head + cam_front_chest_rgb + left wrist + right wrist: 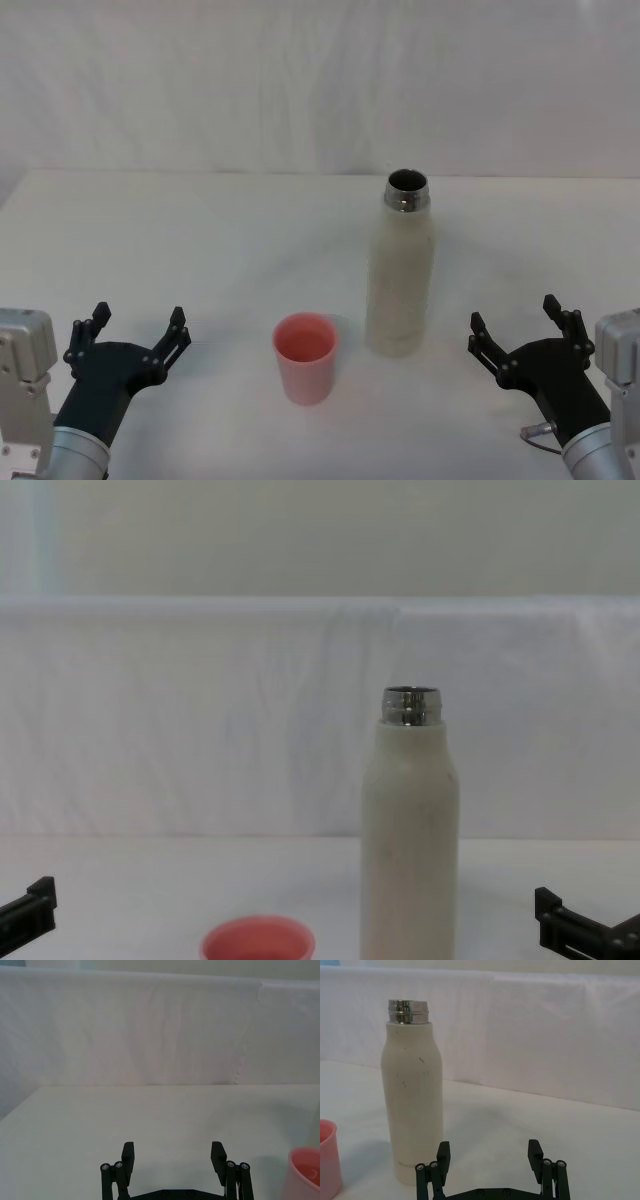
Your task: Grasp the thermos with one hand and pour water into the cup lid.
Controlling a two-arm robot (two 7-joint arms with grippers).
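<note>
White cloth covers the table (200, 230) and hangs as a backdrop behind it. At the near left edge the left gripper (135, 329) rests low with its fingers spread apart, holding nothing. Just beside it toward the middle stands the cup lid (305, 357), upright, mouth up; whether it holds anything is hard to make out from above. Next over, touching nothing, the thermos (401, 268) stands upright and uncapped, its steel neck open. At the near right the right gripper (522, 335) also sits with its fingers wide apart and empty, near the thermos but apart from it, the bottle a little forward and toward the middle from its fingertips.

The thermos looks rigid and smooth, probably weighty if filled, so it may slip. A grip around the straight lower-middle body, below the shoulders, seems safest. The right gripper is the nearer one.
</note>
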